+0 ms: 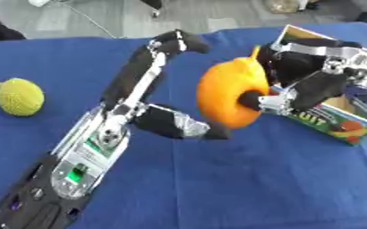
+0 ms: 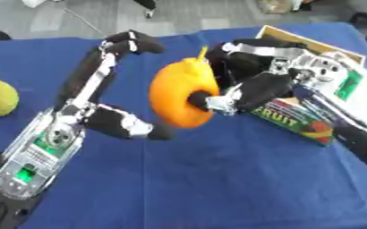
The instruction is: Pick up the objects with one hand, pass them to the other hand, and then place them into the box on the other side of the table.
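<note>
Grasping orange fruit (image 1: 230,91): right robot hand (image 1: 304,87) | stem up, long axis upright | left robot hand (image 1: 151,94) released

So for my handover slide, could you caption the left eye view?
Right hand grips an orange fruit beside the open left hand, above a blue table, fruit box behind.

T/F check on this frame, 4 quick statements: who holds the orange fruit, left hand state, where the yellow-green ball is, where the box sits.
1. The right hand grips the orange fruit. True.
2. The left hand is curled round the fruit. False: it is open beside the fruit, and contact cannot be judged.
3. The yellow-green ball lies on the blue table at the robot's left. True.
4. The fruit box stands at the table's left side. False: it is at the right, behind the right hand.
</note>
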`<action>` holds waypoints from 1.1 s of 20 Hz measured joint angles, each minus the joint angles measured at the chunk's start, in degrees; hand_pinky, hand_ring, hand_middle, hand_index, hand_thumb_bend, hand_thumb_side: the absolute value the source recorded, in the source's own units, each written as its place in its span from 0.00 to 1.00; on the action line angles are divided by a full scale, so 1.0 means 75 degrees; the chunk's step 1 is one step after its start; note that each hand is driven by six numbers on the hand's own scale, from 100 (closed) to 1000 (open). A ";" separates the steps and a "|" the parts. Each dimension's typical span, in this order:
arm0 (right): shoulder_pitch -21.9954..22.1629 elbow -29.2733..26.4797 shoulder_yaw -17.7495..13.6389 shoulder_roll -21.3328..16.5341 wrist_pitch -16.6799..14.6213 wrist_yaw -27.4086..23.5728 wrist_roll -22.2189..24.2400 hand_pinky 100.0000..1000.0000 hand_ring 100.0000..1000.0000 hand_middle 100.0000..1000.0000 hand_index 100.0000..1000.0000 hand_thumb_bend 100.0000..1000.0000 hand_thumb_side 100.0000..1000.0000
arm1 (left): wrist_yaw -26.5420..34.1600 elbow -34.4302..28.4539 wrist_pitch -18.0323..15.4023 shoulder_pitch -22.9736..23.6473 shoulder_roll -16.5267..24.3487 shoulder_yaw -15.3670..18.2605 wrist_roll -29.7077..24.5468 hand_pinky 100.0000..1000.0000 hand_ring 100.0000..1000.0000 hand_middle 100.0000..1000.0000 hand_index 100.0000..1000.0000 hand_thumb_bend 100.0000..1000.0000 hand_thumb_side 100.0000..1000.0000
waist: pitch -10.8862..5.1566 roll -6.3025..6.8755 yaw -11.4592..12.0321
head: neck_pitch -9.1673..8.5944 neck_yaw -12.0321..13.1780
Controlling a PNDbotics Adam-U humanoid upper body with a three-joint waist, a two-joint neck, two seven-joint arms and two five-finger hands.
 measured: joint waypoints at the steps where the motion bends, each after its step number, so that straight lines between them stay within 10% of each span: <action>1: 0.0026 0.0000 -0.0014 -0.0010 0.0004 0.0000 -0.0029 0.51 0.71 0.39 0.40 0.13 0.00 | 0.0020 -0.0013 -0.0008 0.0008 0.0003 0.0000 0.0044 0.80 0.80 0.70 0.76 1.00 0.69 | 0.0000 0.0000 0.0000 | 0.0000 -0.0012; 6: 0.0126 0.0000 -0.0100 -0.0086 -0.0016 0.0018 -0.0200 0.50 0.70 0.39 0.40 0.13 0.00 | 0.0141 -0.0062 -0.0010 0.0100 0.0095 0.0001 0.0237 0.80 0.80 0.69 0.77 1.00 0.84 | 0.0000 0.0000 -0.0011 | 0.0000 -0.0094; 17: 0.0680 0.0000 -0.0667 -0.0549 -0.0261 -0.0147 -0.0933 0.50 0.70 0.39 0.40 0.11 0.00 | 0.0585 -0.0400 0.0023 0.0462 0.0818 0.0106 0.0348 0.78 0.79 0.67 0.74 1.00 0.72 | -0.0002 0.0002 -0.0035 | 0.0000 -0.0335; 22: 0.1219 0.0000 -0.1141 -0.0951 -0.0565 -0.0395 -0.1410 0.50 0.71 0.40 0.40 0.10 0.00 | 0.1000 -0.0607 0.0153 0.0693 0.1314 0.0226 0.0337 0.75 0.77 0.65 0.71 0.70 0.64 | -0.0003 0.0004 -0.0059 | 0.0000 -0.0389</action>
